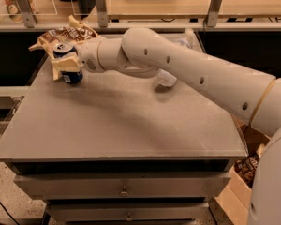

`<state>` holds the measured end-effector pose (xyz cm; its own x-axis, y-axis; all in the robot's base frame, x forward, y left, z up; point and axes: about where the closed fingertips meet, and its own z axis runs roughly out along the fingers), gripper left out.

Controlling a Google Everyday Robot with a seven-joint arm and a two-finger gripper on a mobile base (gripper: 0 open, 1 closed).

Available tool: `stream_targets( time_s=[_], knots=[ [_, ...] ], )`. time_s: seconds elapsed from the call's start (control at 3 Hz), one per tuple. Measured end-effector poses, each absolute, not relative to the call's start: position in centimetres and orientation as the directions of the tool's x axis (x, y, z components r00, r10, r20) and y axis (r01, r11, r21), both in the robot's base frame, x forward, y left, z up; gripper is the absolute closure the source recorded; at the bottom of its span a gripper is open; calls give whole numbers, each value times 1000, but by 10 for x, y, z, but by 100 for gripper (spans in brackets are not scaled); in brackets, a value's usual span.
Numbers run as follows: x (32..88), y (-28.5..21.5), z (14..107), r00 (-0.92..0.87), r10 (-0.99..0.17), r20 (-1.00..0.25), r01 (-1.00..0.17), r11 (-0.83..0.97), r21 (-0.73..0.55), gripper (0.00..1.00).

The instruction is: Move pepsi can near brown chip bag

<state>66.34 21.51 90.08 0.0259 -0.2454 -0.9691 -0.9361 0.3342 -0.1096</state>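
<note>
Camera view: the pepsi can [73, 76] is a light, rigid, thin-walled cylinder with a smooth, likely slippery skin. It is best gripped across the mid-body with moderate force, since excess pressure would probably dent it. The gripper [65, 63] is opening around the can's upper body at the far left corner of the table [122, 125], just in front of the brown chip bag [68, 33]. The arm [187, 74] reaches in from the right, low and nearly level, partly hiding a water bottle [166, 79].
</note>
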Motion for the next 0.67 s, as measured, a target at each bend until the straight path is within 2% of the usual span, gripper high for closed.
stream_targets(
  time_s=[0.33,0.67],
  knots=[
    [663,225,887,27,-257,-966,-936,333,-115,14],
    [650,222,884,39,-292,-955,-929,342,-143,0]
  ],
)
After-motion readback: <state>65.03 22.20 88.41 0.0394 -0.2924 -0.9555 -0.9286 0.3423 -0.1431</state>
